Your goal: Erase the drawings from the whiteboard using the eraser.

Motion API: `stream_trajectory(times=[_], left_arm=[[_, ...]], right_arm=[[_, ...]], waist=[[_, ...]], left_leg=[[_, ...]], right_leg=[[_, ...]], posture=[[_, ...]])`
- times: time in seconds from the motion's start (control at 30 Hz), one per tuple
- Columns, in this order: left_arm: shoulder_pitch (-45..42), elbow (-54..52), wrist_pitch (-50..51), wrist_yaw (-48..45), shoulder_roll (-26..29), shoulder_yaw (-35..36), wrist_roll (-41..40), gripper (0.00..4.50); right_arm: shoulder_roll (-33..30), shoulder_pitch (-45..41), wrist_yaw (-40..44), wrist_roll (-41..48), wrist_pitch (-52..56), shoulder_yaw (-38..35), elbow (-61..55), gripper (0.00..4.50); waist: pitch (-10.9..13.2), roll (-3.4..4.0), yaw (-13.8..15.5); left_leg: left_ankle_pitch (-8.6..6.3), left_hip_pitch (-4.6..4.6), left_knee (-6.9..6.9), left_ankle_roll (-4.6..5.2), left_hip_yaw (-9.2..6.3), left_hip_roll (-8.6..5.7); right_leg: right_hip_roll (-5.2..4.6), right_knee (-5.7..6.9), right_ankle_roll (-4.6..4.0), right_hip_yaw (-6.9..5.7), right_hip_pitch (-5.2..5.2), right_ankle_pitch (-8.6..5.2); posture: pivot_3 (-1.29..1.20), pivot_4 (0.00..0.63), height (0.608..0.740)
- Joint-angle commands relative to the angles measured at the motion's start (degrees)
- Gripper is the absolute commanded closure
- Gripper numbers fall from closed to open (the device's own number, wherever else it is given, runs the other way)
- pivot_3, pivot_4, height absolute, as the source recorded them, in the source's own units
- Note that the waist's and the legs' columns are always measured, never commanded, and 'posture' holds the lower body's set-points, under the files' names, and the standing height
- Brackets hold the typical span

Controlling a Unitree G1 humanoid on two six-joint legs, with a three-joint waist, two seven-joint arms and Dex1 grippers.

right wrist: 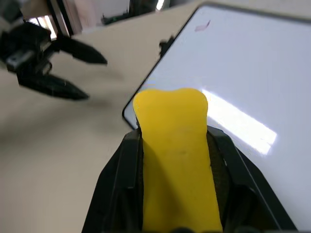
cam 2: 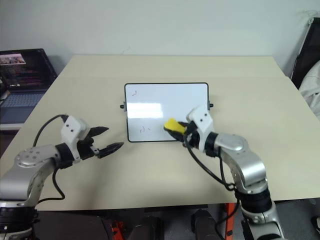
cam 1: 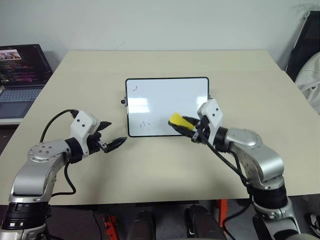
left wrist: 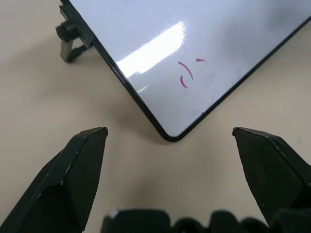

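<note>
Nearest to us, our left gripper (cam 1: 112,134) hangs over bare worktop (cam 1: 165,170) just off the whiteboard's near left corner, jaws spread wide and holding nothing; we judge it is parked there to leave the board free, or ready to steady the frame if wiping makes it slide. Our right gripper (cam 1: 189,125) has its jaws clamped on the eraser (cam 1: 178,120), gripping the sides so the yellow end juts out ahead toward the board; that hold keeps the wiping face free to press down. The eraser sits over the near edge of the whiteboard (cam 1: 167,95), right of centre. Of the drawings, a purple scribble (cam 1: 145,124) lies near the near left corner, close beside the eraser's path, and a small red mark (cam 1: 135,88) sits well apart at the far left corner. The board stands tilted mid-worktop with open surface on every side; its thin black frame and the knob (cam 1: 123,101) on the short side are the only edges to catch on; a laptop (cam 1: 20,80) stands off the worktop, well clear to the left.
</note>
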Motion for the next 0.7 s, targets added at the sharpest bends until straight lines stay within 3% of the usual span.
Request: stream_trajectory(times=[0.03,0.17,0.33,0.7], left_arm=[[1.9,-0.9,-1.9,-1.8,2.5,-0.2,1.5,0.00],[2.0,0.4,-1.4,-0.4,2.6,0.3,2.7,0.00],[3.4,-0.3,-1.4,0.2,2.9,0.1,4.1,0.00],[4.9,-2.6,-1.2,0.4,3.1,-0.1,4.3,0.00]], right_arm=[[-1.1,-1.6,-2.1,-1.6,-2.2,4.1,-2.1,3.19],[-3.0,-5.0,-3.6,-8.2,-9.6,11.9,3.6,3.19],[0.4,-11.2,-6.2,-14.5,-18.8,17.9,15.7,3.19],[6.6,-18.8,-10.1,-21.0,-30.3,18.1,32.2,3.19]], waist=[[0.0,0.00,-0.2],[0.0,-0.01,0.0],[0.0,-0.02,0.0],[0.0,-0.03,0.1]], left_leg=[[0.00,0.00,0.00,0.00,0.00,0.01],[0.01,0.08,0.02,0.01,0.02,0.00],[0.01,0.09,0.02,0.01,0.05,0.00],[0.00,0.07,0.01,0.00,-0.01,-0.02]], right_leg=[[0.00,0.01,0.00,0.02,-0.01,0.00],[0.01,0.01,0.01,-0.04,0.05,0.00],[0.02,0.01,0.00,-0.04,0.08,0.00],[-0.03,0.00,-0.01,-0.04,0.08,0.01]], posture=[[0.00,0.150,0.740],[0.00,0.150,0.740],[0.00,0.150,0.740],[0.00,0.150,0.740]])
